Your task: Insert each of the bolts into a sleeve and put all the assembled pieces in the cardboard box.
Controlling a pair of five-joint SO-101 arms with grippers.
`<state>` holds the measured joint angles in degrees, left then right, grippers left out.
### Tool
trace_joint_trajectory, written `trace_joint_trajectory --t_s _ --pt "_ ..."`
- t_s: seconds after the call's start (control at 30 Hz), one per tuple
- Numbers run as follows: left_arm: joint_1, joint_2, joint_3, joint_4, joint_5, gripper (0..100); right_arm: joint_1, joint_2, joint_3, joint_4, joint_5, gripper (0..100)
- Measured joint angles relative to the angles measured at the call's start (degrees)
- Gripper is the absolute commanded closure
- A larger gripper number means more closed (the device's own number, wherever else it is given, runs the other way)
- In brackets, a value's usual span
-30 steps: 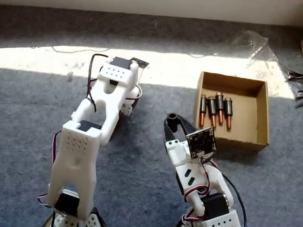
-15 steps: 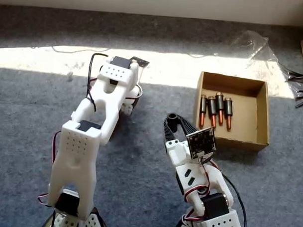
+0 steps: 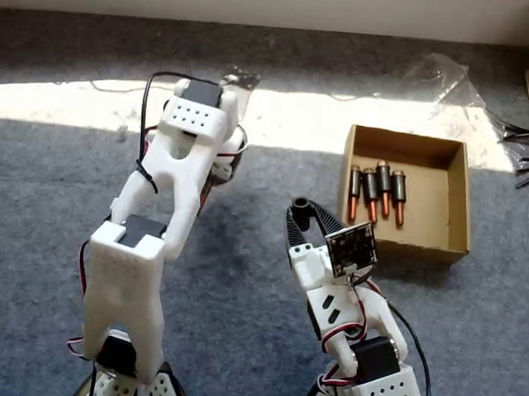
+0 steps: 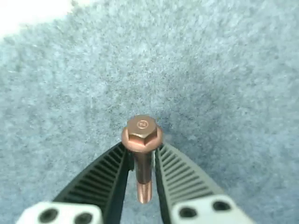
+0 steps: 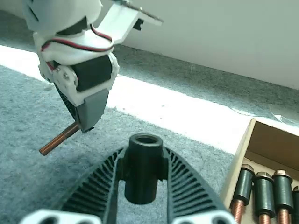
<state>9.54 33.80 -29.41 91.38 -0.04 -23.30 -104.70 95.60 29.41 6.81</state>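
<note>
- Copper bolt pinched between left gripper fingers, hex head on the wrist camera's side, threaded end slanting down out the far side.
- Black sleeve clamped between right gripper fingertips.

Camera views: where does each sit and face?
High view: fixed overhead, looking down on both white arms and brown cardboard box.
Left wrist view: wrist-mounted, faces grey carpet past left claw gripping copper-coloured hex bolt.
Right wrist view: wrist-mounted, faces left claw past right claw holding black cylindrical sleeve.
Both wrist views share the bolt.

Grey carpet bears a cardboard box and plastic bag.
</note>
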Motion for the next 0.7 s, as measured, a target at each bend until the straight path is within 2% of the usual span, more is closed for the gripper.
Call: trace_joint_trajectory --t_s 0.2,0.43,0.57,0.7 --pt "0.0 -11.8 2.5 1.7 0.0 100 0.0 0.0 0.0 0.0 0.0 99.4" --pt "0.0 -29.5 13.2 1.4 0.0 100 -3.0 0.0 0.0 1.1 0.0 99.4" --pt "0.0 -39.5 21.5 -3.0 -0.5 100 -3.3 0.0 0.0 1.1 0.0 99.4" --pt "0.0 -49.3 32.3 -8.9 -6.5 100 -5.5 0.0 0.0 1.1 0.0 99.4"
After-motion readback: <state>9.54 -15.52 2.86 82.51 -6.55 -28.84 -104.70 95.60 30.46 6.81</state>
